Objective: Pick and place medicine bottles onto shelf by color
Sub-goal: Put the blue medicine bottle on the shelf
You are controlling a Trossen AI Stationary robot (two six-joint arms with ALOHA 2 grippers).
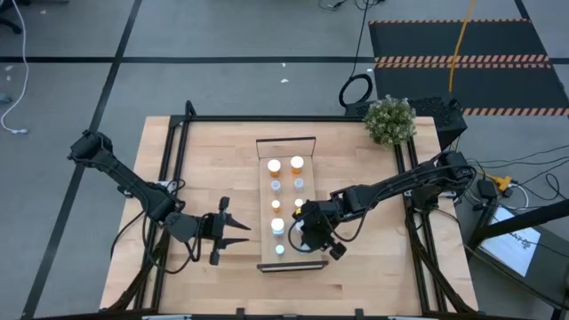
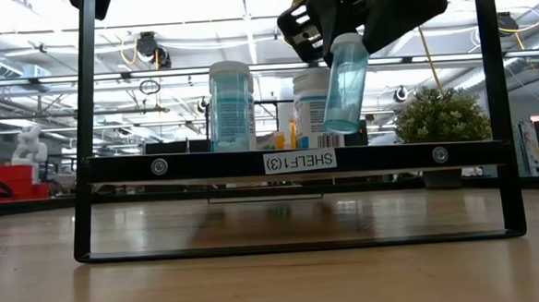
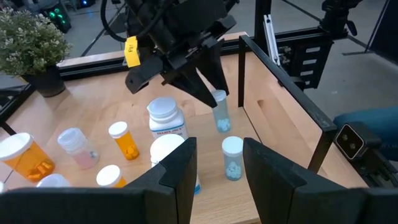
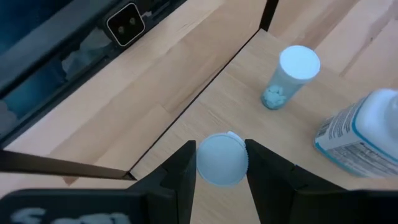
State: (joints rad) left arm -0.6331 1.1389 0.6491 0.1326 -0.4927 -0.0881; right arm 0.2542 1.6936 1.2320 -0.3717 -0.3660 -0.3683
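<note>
We see the right gripper (image 1: 310,233) pinching a small pale blue bottle (image 2: 344,82) by its cap end, holding it tilted in the air above the shelf (image 1: 311,191). In the low view the bottle's base hangs clear above the shelf's dark front rail (image 2: 293,161), at about one o'clock from the label there. From the right wrist camera the white cap (image 4: 220,159) sits squeezed between the two dark fingers (image 4: 180,171), over the shelf's near end.

At roughly two o'clock from that cap a second small blue bottle (image 4: 288,77) stands upright on the board, and a larger white bottle (image 4: 364,135) stands just beside it at three o'clock.

The left gripper (image 1: 233,232) waits above the tabletop at about nine o'clock from the shelf, fingers spread apart. Its camera looks past them at orange bottles (image 3: 124,139) and a clear pinkish one (image 3: 76,147) standing farther along the board. A small potted plant (image 1: 389,120) stands near the table's far right corner.
</note>
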